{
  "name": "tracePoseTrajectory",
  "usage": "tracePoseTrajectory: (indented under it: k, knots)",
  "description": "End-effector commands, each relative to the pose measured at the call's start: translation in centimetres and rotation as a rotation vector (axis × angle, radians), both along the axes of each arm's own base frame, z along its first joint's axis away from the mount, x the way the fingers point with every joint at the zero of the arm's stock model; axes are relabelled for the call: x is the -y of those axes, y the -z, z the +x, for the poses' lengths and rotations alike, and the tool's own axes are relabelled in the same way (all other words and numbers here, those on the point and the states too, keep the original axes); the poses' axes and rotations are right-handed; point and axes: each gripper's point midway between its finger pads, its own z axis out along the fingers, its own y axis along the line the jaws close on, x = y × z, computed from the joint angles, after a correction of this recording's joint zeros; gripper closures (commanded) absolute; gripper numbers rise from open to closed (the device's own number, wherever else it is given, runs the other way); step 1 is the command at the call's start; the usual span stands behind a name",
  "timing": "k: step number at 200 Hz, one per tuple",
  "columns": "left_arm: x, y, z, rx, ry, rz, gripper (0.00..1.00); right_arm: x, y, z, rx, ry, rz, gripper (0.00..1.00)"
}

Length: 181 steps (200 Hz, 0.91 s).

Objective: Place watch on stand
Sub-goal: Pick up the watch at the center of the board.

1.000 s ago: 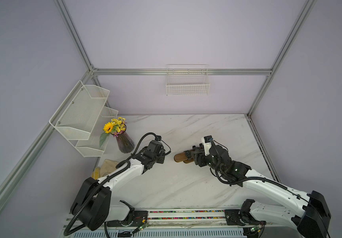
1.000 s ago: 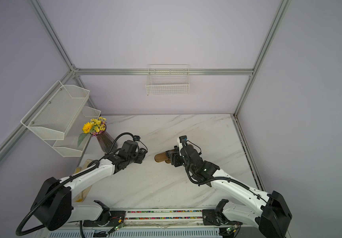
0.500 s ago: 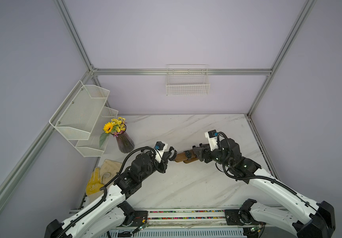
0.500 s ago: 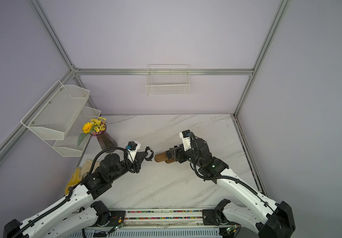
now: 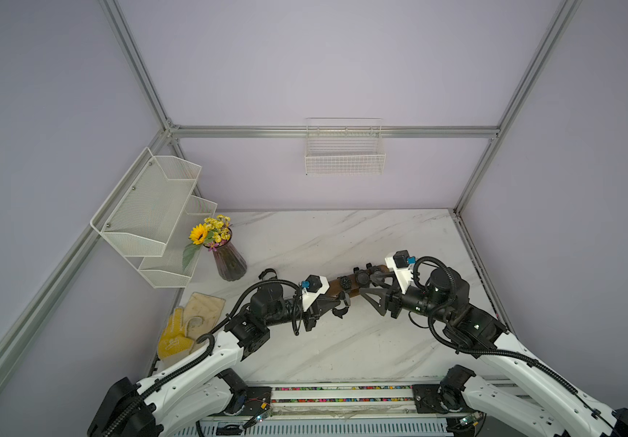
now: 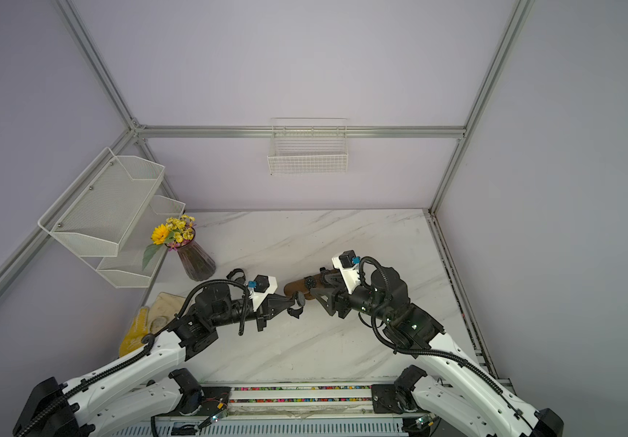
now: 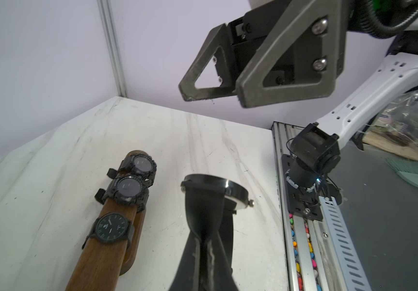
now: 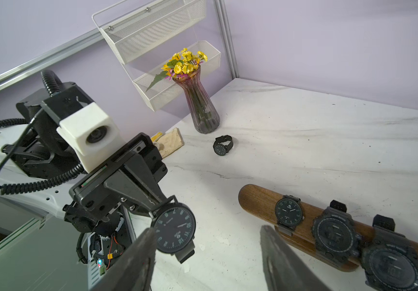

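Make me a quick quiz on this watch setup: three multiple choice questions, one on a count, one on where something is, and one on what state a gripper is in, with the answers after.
1. How many watches sit on the stand? A two; B three; C five.
2. Where is the loose watch? A hung on the stand; B on the table near the vase; C inside the vase.
3. What state is the left gripper in? A open and empty; B shut on the stand; C shut on a strap.
Answers: 1 B, three are strapped round the bar in both wrist views. 2 B, it lies on the table, apart from the vase. 3 C, it pinches the strap of the held watch.
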Motion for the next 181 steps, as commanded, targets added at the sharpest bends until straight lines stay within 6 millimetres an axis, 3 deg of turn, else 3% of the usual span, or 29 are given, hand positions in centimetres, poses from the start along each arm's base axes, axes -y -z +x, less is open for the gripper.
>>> tracePoseTrajectory:
  k: [1,22,72,146,166,181]
  knots:
    - [0.5,-3.5,-2.5,0.117,0.191,-0.11,1.0,-0.2,-0.3,-1.2,-0.003,-0.053,0.033,0.33]
    - [0.8,-3.7,-3.3,0.103,0.281,-0.112,1.0,-0.2,-0.9,-2.1,0.005,-0.083,0.057,0.33]
    - [0.8,-3.4,-2.7,0.103,0.286,-0.104,1.0,-0.6,-2.0,-3.8,0.028,-0.168,0.095,0.33]
    - [0.8,-3.3,-1.6,0.099,0.245,-0.097,1.0,-2.0,-0.5,-3.9,-0.032,-0.238,0.079,0.32]
    - [0.7,-3.5,-0.3,0.117,0.172,-0.092,1.0,-2.0,-0.2,-3.0,-0.062,-0.192,0.074,0.31]
    - [0.5,-3.4,2.2,0.125,0.033,-0.078,1.0,-1.8,0.3,-2.4,-0.072,-0.157,0.068,0.31]
